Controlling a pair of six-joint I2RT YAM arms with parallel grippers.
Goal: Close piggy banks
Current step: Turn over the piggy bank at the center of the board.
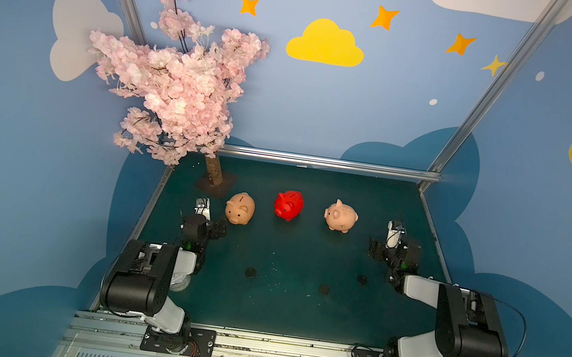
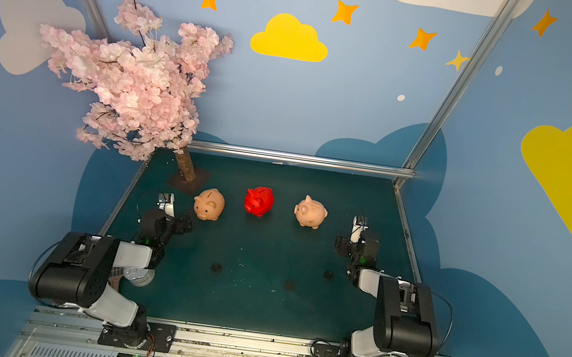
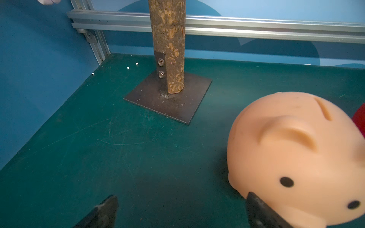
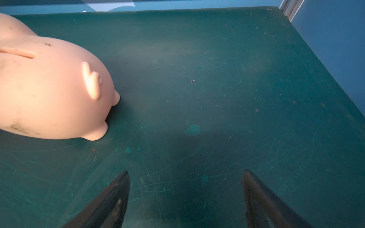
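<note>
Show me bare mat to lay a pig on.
Free: dark green mat between the three plastic piggy banks and the three small dark round plugs; behind the pigs, up to the aluminium rail. Crowded: around the tree's metal base plate, the peach pig beside it and the left pincer.

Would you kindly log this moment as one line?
left gripper open beside peach-pink plastic piggy bank | right gripper open, empty | three dark round plugs lying loose
</note>
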